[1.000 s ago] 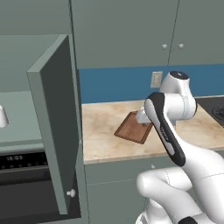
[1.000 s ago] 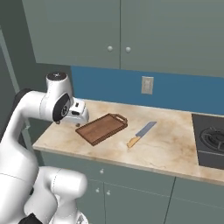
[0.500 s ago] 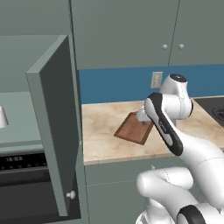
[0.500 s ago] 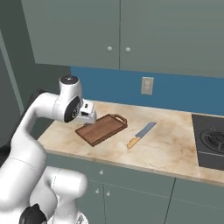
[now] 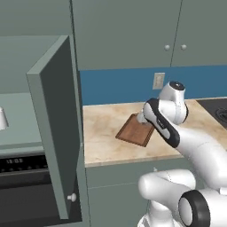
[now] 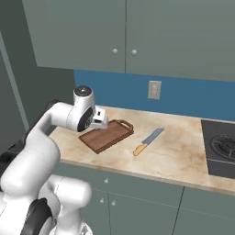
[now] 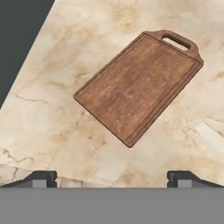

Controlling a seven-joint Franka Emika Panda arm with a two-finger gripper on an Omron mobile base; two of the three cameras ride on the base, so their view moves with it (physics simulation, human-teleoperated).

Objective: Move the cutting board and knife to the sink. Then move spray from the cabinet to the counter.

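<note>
White wall outlet (image 6: pixel 154 89) on blue backsplash (image 6: pixel 183 98), black stovetop (image 6: pixel 220 147) at right, knobbed wall cabinets (image 6: pixel 124 34) above.

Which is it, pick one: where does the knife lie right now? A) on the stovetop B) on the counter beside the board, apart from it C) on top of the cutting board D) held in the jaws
B: the knife lies flat on the counter, apart from the cutting board off its handle end.

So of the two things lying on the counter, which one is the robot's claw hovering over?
The cutting board: the open gripper hangs above its plain end, while the knife lies apart, off toward the stovetop.
</note>
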